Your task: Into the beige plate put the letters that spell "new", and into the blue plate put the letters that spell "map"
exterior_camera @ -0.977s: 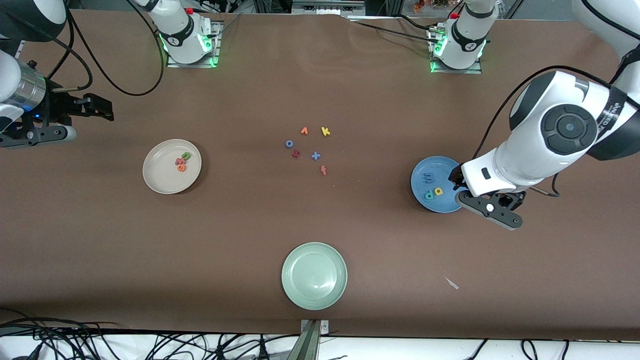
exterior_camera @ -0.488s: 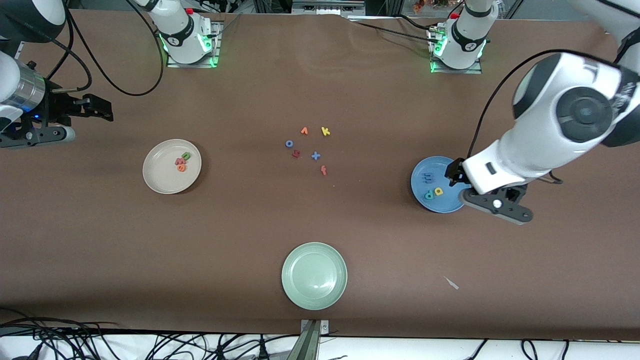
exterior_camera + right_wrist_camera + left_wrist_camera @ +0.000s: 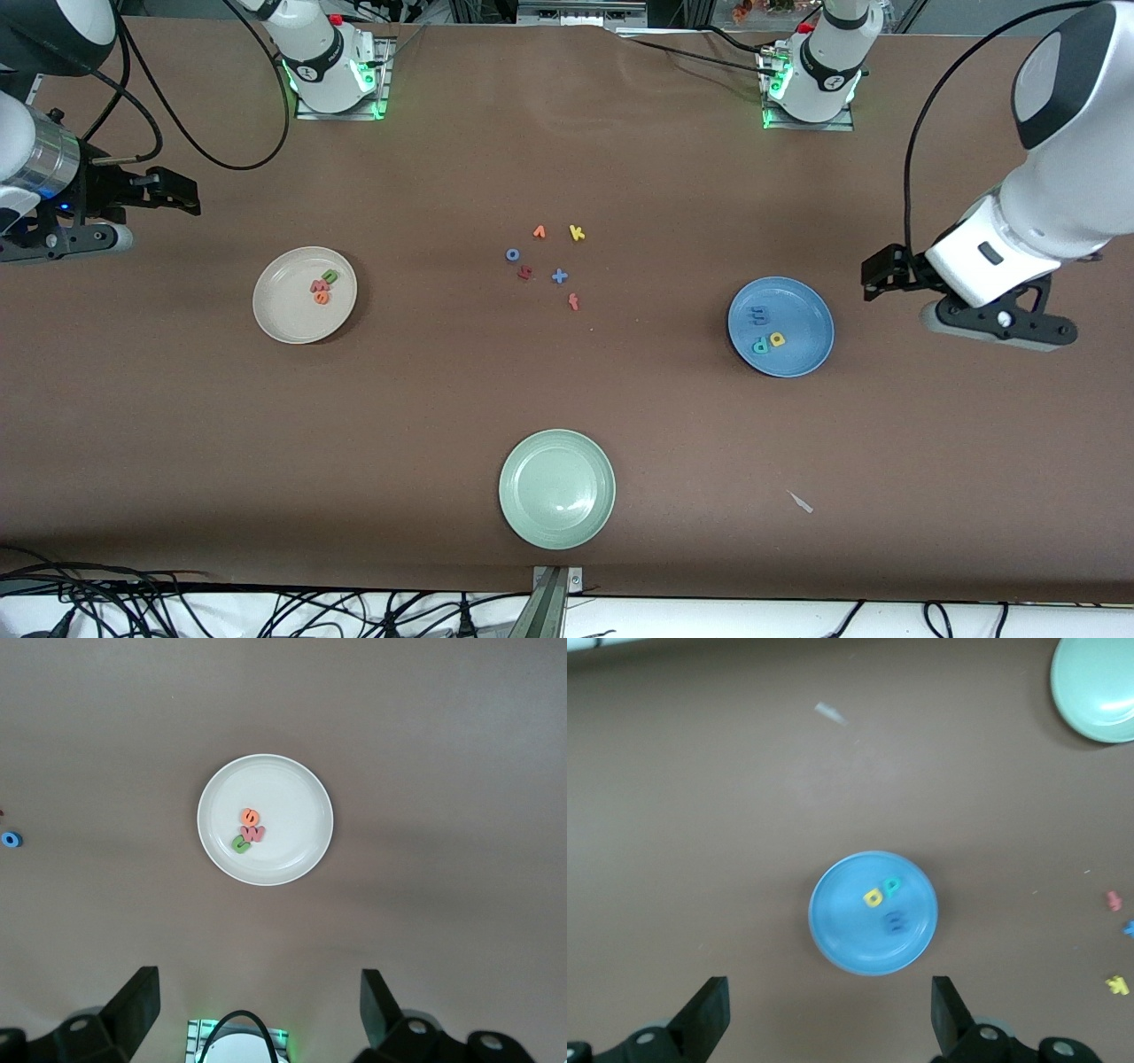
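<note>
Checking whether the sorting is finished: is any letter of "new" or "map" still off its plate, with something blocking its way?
No. The "new" letters lie in the beige plate, the "map" letters in the blue plate; nothing is blocked.

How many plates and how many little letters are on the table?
Plates: 3 (beige plate, blue plate, pale green plate)
Letters in the beige plate: 3
Letters in the blue plate: 3
Loose letters mid-table: 6
Total: 15

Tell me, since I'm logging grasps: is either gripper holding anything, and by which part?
Nothing is held. The left gripper and right gripper are both open and empty.
</note>
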Controlling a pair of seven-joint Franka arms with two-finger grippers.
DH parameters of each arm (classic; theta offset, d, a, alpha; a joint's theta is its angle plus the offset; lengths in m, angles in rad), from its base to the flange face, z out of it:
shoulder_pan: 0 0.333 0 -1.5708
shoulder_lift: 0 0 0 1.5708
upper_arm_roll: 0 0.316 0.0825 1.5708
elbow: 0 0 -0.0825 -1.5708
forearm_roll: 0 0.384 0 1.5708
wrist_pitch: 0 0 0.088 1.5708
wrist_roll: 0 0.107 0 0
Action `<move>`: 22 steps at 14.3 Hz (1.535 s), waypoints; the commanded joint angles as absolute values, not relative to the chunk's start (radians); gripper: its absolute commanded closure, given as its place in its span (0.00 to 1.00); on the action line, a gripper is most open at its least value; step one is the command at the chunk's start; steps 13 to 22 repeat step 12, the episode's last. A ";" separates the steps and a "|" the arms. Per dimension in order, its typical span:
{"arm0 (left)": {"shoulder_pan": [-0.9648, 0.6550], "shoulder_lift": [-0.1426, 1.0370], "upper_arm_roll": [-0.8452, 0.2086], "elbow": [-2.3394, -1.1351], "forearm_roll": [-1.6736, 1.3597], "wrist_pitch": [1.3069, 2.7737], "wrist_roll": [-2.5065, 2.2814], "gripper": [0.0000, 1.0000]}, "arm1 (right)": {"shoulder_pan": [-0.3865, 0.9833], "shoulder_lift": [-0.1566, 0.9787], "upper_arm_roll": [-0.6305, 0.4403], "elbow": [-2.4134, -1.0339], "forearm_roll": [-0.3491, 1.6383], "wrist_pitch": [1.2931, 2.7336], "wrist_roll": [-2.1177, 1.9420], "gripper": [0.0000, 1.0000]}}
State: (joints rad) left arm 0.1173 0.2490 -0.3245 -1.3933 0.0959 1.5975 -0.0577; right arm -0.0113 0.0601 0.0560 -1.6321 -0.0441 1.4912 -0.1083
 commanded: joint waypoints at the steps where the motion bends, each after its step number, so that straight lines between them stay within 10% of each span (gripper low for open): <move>1: 0.037 0.135 -0.217 -1.503 0.064 1.571 -0.054 0.00 | -0.020 0.060 0.066 -1.629 -0.058 1.496 -0.094 0.00; 7: -0.139 0.084 -0.013 -1.508 -0.033 1.612 -0.055 0.00 | -0.020 0.060 0.066 -1.629 -0.060 1.496 -0.094 0.00; 22: -0.137 0.014 -0.008 -1.578 -0.037 1.623 -0.054 0.00 | -0.020 0.060 0.066 -1.629 -0.058 1.496 -0.094 0.00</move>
